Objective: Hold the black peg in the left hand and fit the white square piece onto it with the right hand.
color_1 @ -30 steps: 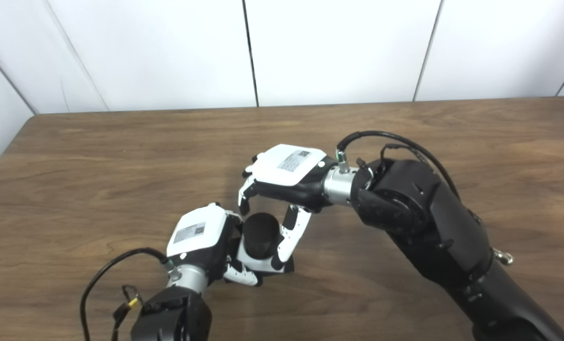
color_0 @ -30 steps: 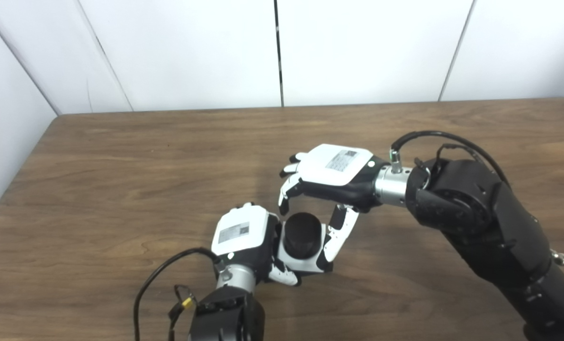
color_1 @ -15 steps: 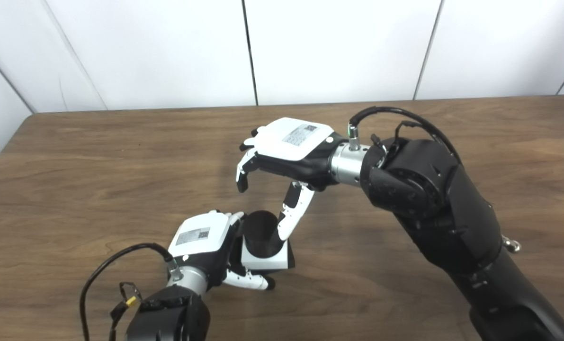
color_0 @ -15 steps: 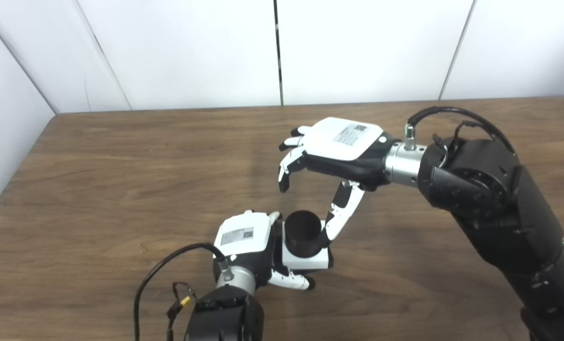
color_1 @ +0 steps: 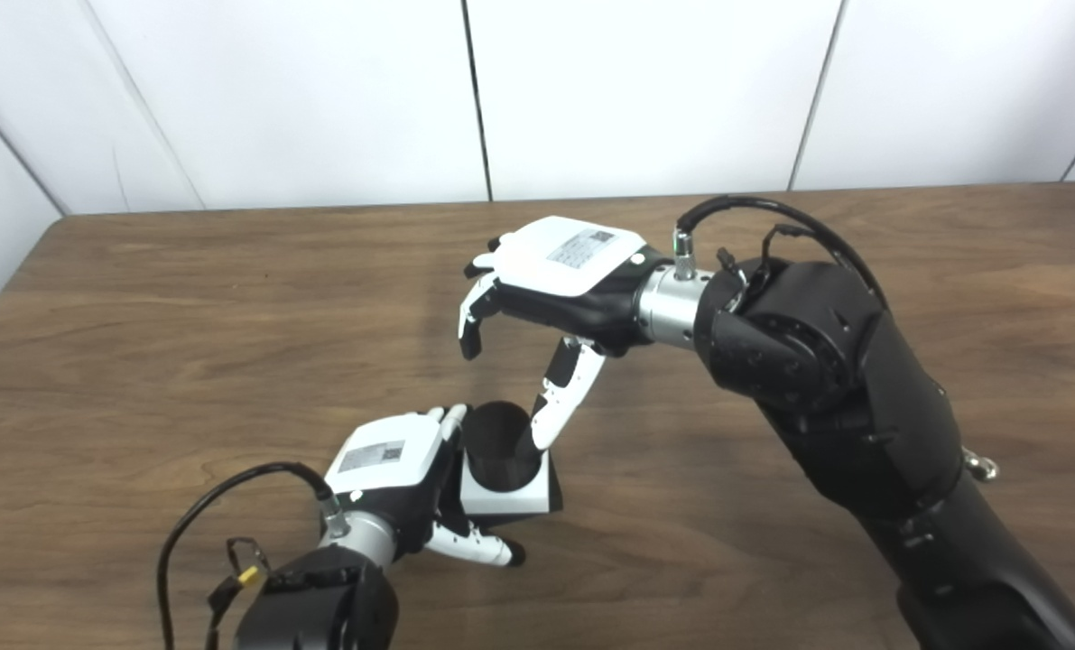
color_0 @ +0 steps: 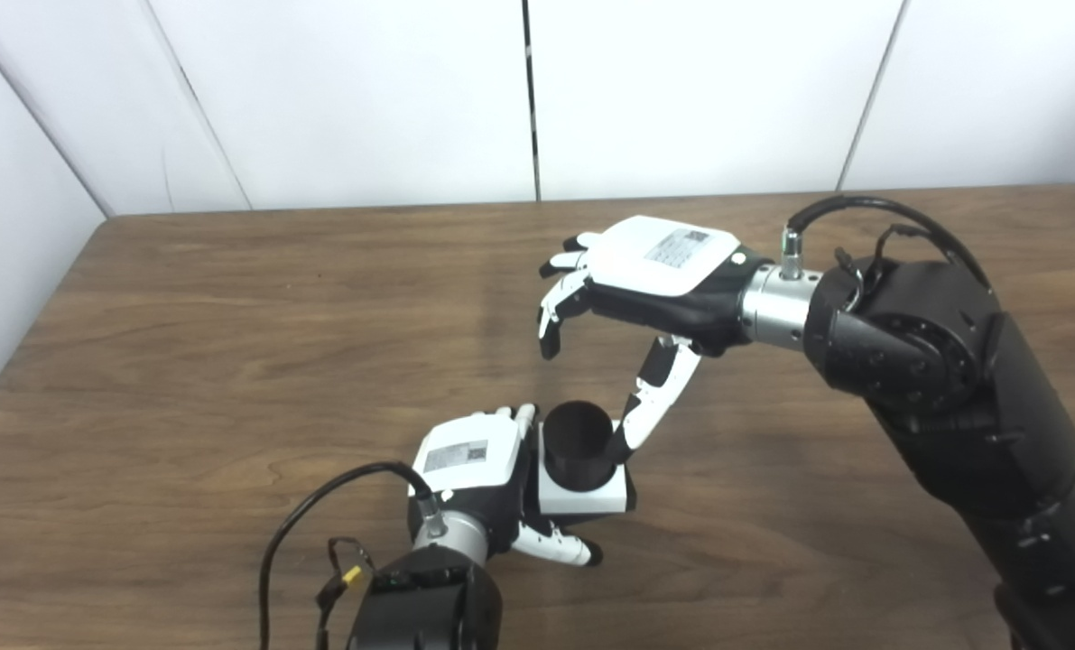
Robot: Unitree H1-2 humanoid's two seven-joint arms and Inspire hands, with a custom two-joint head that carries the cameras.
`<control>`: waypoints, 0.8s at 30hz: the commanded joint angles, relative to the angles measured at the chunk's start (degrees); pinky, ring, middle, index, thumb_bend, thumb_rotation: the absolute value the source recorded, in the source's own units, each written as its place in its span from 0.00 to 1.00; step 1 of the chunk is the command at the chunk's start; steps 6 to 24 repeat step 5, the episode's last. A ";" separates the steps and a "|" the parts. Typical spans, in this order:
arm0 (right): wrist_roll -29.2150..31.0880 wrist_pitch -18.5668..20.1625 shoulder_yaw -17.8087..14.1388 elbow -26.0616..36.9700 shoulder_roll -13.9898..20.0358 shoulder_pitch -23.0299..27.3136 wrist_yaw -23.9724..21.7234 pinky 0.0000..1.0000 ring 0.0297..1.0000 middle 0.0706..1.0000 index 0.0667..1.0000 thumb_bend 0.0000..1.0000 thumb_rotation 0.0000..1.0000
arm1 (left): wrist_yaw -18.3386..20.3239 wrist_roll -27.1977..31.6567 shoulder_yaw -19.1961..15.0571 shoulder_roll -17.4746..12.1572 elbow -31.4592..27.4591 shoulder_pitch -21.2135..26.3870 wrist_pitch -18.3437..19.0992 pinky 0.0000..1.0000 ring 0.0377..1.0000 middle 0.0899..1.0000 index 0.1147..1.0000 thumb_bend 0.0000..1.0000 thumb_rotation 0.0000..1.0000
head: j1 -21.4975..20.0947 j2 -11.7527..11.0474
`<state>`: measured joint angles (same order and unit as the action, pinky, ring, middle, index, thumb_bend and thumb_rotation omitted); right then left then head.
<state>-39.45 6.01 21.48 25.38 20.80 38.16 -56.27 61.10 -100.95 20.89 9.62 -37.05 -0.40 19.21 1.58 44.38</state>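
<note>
The right hand (color_0: 654, 284) is held spread above the assembly, nothing gripped; only its thumb tip seems to touch the rim of the black peg (color_0: 579, 441), though contact cannot be confirmed. The left hand (color_0: 478, 474) is held open at the peg's side, low over the counter (color_0: 230, 361). The white square piece (color_0: 591, 492) is seen seated around the peg's base. The fitting step is judged done, release being in hand. Next, a clean lift of the thumb is called for, without the peg being tipped.
</note>
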 commanded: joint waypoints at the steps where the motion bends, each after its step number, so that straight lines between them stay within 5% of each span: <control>1: 0.82 1.17 -2.05 0.95 1.54 6.03 0.39 1.00 0.95 0.80 0.66 1.00 0.53 | 4.36 -3.05 -0.96 12.07 -8.24 4.84 -0.48 1.00 1.00 1.00 1.00 1.00 0.46 | 0.10 -0.09; 5: 1.68 3.85 -2.60 1.02 2.87 7.24 -2.41 1.00 0.96 0.82 0.69 1.00 0.52 | 11.18 -5.04 -4.53 12.13 -14.01 10.01 -2.45 1.00 1.00 1.00 1.00 1.00 0.47 | 0.29 -0.39; 24: 1.68 3.85 -2.60 1.02 2.87 7.24 -2.41 1.00 0.96 0.82 0.69 1.00 0.52 | 11.18 -5.04 -4.53 12.13 -14.01 10.01 -2.45 1.00 1.00 1.00 1.00 1.00 0.47 | 0.29 -0.39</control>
